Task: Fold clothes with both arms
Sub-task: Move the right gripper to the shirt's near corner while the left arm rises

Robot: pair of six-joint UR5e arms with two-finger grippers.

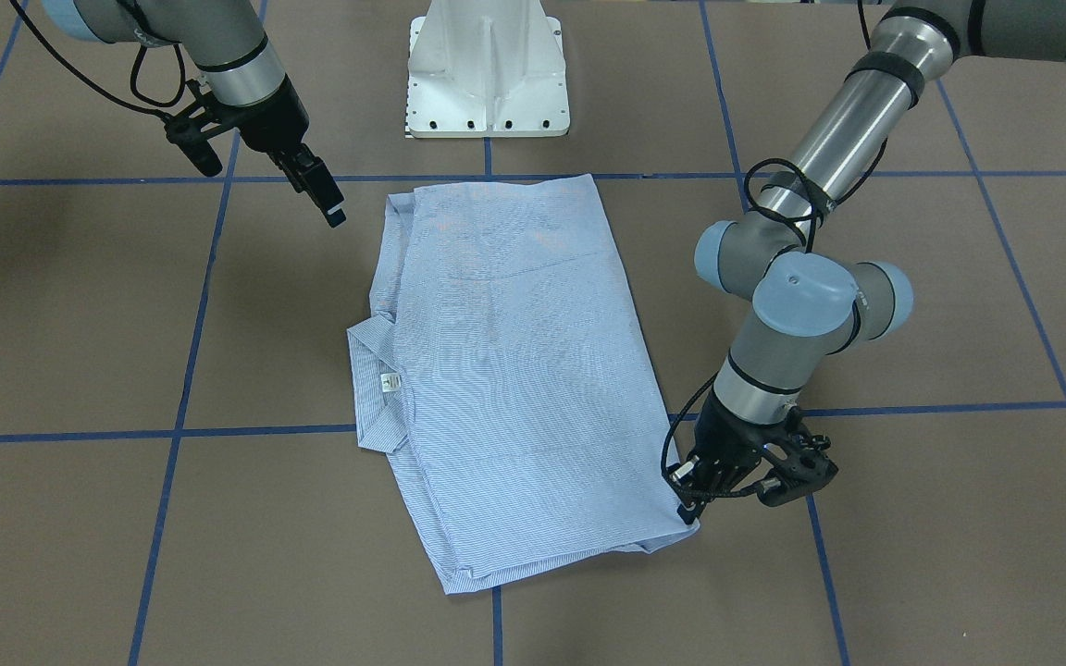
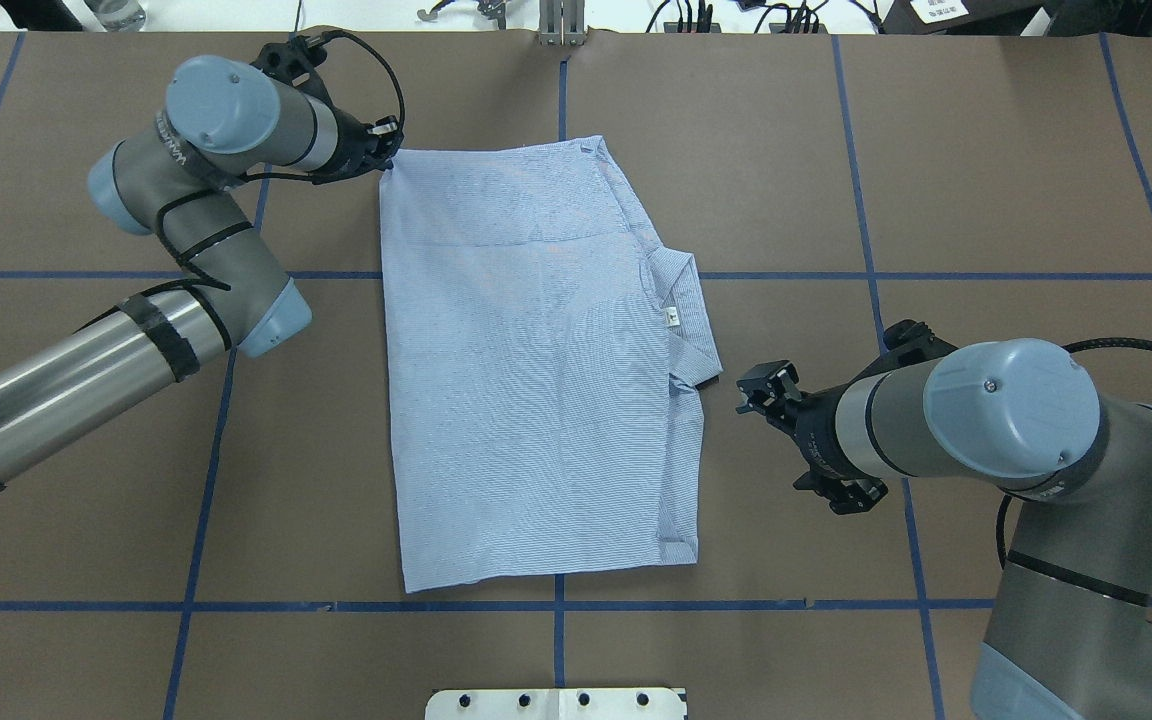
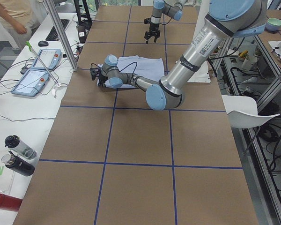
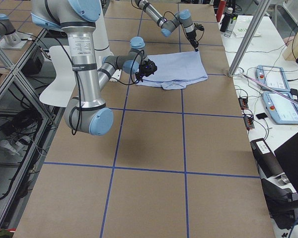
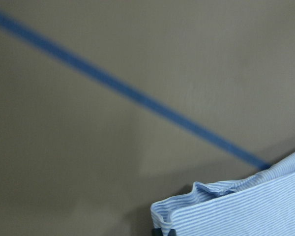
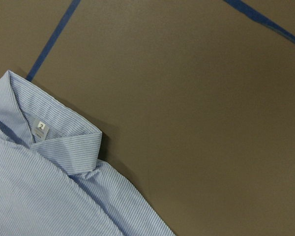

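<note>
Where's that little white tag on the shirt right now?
Overhead view: the small white neck label sits inside the collar on the light-blue striped shirt's right edge, facing the right arm's jaws.

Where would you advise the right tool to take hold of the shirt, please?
Probably the folded edge of the shirt just nearer the robot than the collar, coming in from the robot's right across the bare table. That edge lies flat and faces the right tool, so one finger could likely slip underneath.
</note>
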